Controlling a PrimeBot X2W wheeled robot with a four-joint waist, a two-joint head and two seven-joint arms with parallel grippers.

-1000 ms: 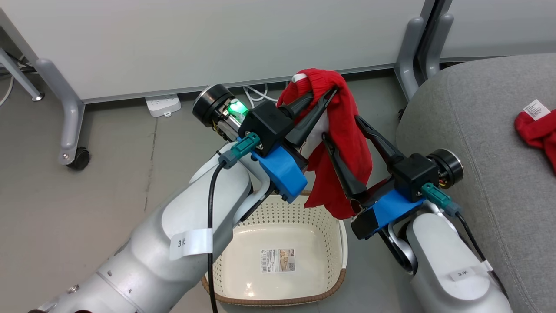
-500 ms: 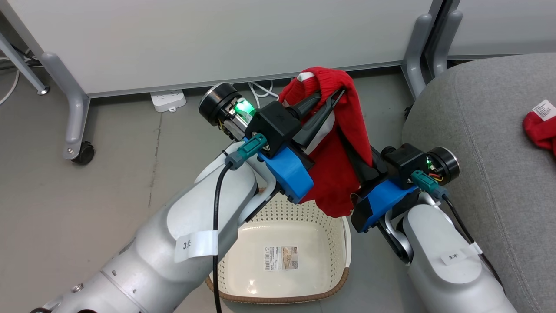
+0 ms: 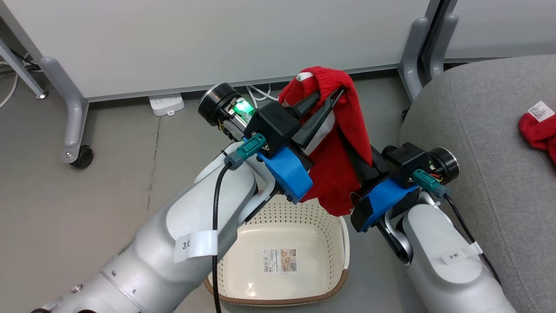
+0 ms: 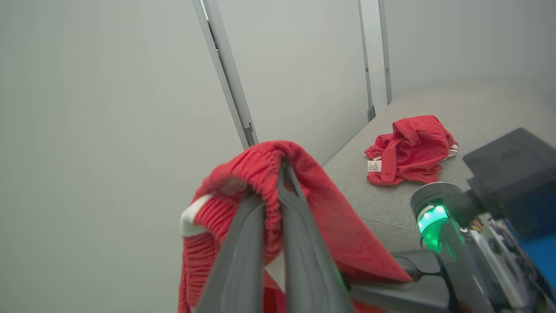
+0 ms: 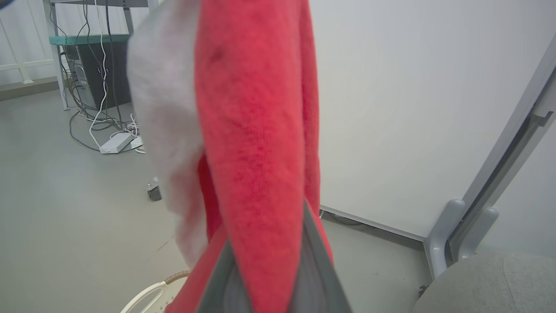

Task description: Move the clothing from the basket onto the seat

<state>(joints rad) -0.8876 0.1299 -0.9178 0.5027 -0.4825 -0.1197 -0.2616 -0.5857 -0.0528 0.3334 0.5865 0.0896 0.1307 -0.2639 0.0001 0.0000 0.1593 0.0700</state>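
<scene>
The left pincer (image 3: 332, 92) is clenching the top fold of a red garment (image 3: 334, 182), which is hanging in the air above the basket (image 3: 344, 243). The right pincer (image 3: 358, 158) is gripping the same garment lower down, with fabric running between its fingers. Farther right, a second red garment (image 3: 536, 130) is lying on the grey seat (image 3: 478, 182).
</scene>
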